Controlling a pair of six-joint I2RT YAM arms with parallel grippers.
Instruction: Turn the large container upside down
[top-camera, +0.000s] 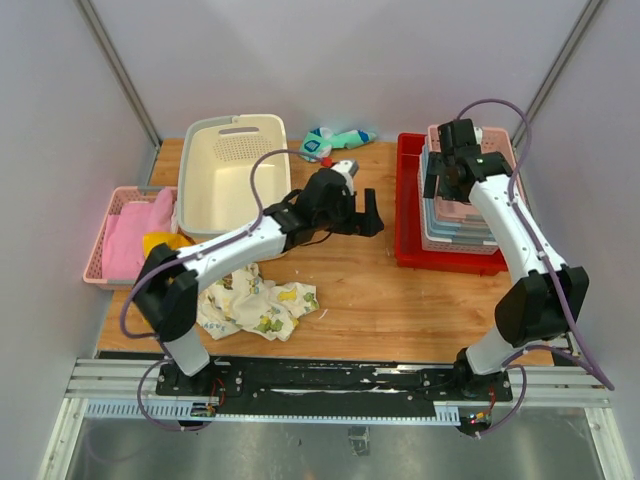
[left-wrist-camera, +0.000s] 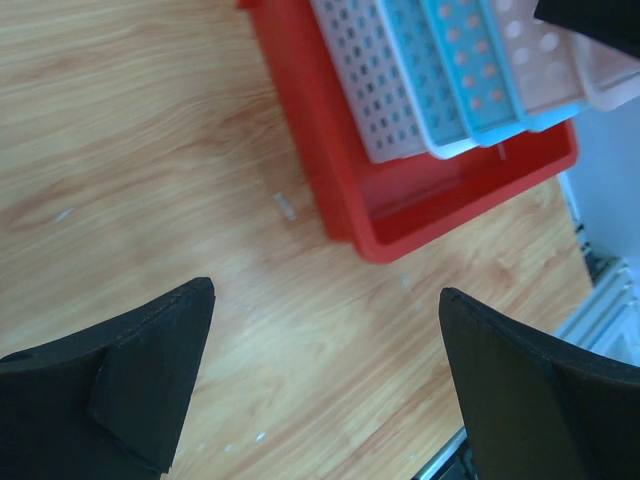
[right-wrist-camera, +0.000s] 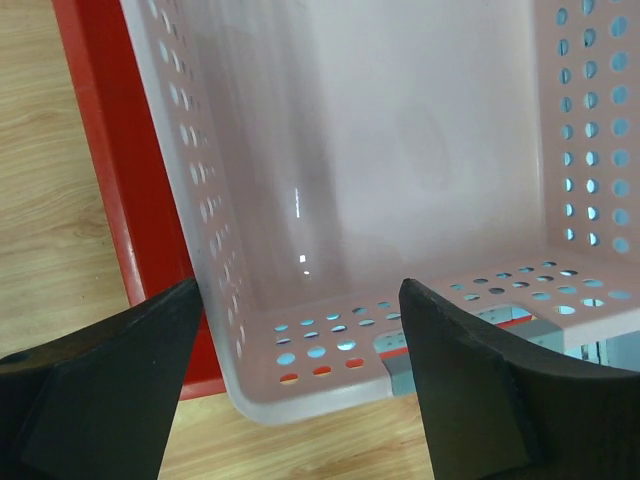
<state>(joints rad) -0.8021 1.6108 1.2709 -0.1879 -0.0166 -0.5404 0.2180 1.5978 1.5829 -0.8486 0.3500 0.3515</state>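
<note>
The large container (top-camera: 232, 170), a deep cream-beige tub with a perforated patch, stands upright and open side up at the back left of the table. It is out of both wrist views. My left gripper (top-camera: 368, 213) is open and empty, to the right of the tub and apart from it. In the left wrist view the gripper (left-wrist-camera: 325, 300) hovers over bare wood. My right gripper (top-camera: 447, 180) is open over the stacked baskets (top-camera: 460, 215) at the right. In the right wrist view the gripper (right-wrist-camera: 300, 290) straddles the near corner of the top pink basket (right-wrist-camera: 400, 150), holding nothing.
A shallow red tray (top-camera: 412, 250) holds the basket stack; it also shows in the wrist views (left-wrist-camera: 400, 215) (right-wrist-camera: 110, 150). A pink lattice basket (top-camera: 108, 210) with pink cloth stands at the far left. A patterned cloth (top-camera: 255, 300) lies near front. A teal toy (top-camera: 330, 142) lies behind.
</note>
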